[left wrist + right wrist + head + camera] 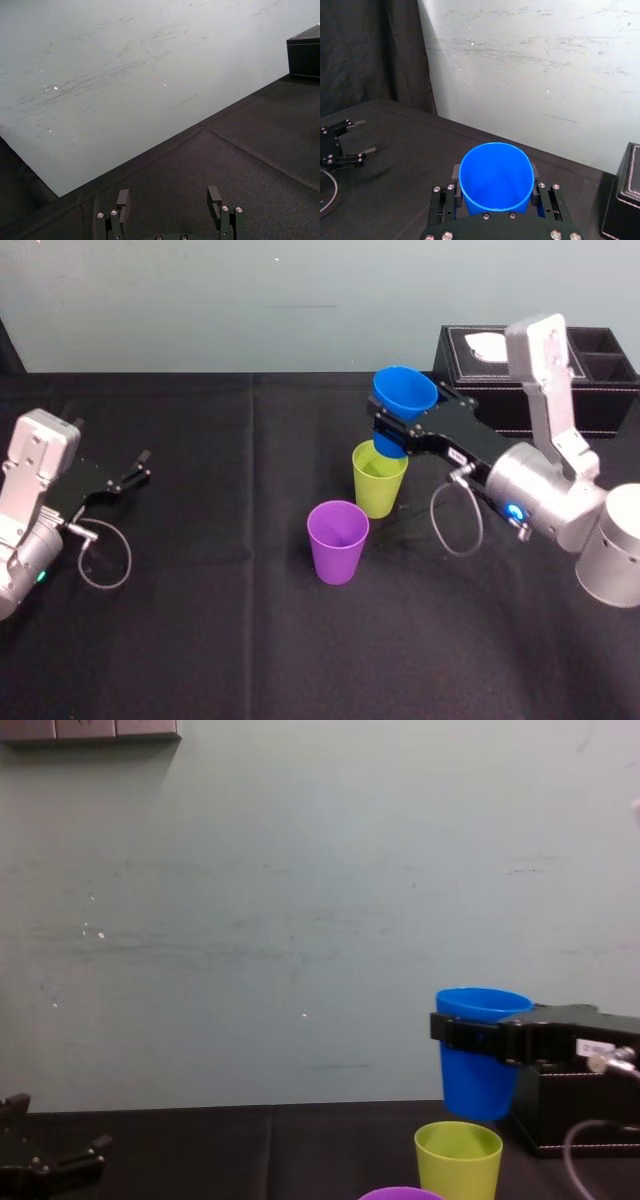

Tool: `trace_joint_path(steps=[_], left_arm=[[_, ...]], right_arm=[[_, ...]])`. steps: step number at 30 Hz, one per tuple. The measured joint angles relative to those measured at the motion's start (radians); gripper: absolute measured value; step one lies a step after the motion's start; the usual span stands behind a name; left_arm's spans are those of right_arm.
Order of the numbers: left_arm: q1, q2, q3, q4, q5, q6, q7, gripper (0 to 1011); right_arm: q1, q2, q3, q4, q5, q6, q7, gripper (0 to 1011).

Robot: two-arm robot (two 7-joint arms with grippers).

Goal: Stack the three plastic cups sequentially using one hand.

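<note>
Head view gives us the blue cup [404, 395] held in the air, its base just above the mouth of the lime cup [380, 480], which stands on the table [200, 640] near the purple cup [337, 540]. Our right gripper [390, 432] clamps the blue cup's wall from both sides. We judge nothing nested yet: blue must drop into lime, and purple is left to join them. Our left gripper [135, 468] sits parked far left, fingers spread, empty.

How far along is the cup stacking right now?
Nothing is nested yet. In hand: the right gripper holds the bright blue plastic cup just above the lime yellow-green plastic cup. Still to do: seating it, then stacking the purple plastic cup, which stands alone nearer the robot. The left gripper rests open at the far left.
</note>
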Motion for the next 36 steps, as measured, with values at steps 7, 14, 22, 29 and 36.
trace_joint_path(steps=[7, 14, 22, 29, 36], left_arm=[[0.0, 0.0, 0.0, 0.0, 0.0, 0.0, 0.0, 1011], [0.0, 0.0, 0.0, 0.0, 0.0, 0.0, 0.0, 1011], [0.0, 0.0, 0.0, 0.0, 0.0, 0.0, 0.0, 1011], [0.0, 0.0, 0.0, 0.0, 0.0, 0.0, 0.0, 1011], [0.0, 0.0, 0.0, 0.0, 0.0, 0.0, 0.0, 1011]], right_arm=[[0.056, -0.014, -0.033, 0.075, -0.011, -0.007, 0.01, 726], [0.08, -0.021, -0.052, 0.127, -0.02, -0.024, 0.017, 726], [0.092, -0.027, -0.067, 0.17, -0.032, -0.045, 0.023, 726], [0.096, -0.034, -0.075, 0.2, -0.045, -0.063, 0.027, 726], [0.096, -0.035, -0.075, 0.204, -0.045, -0.065, 0.032, 726]])
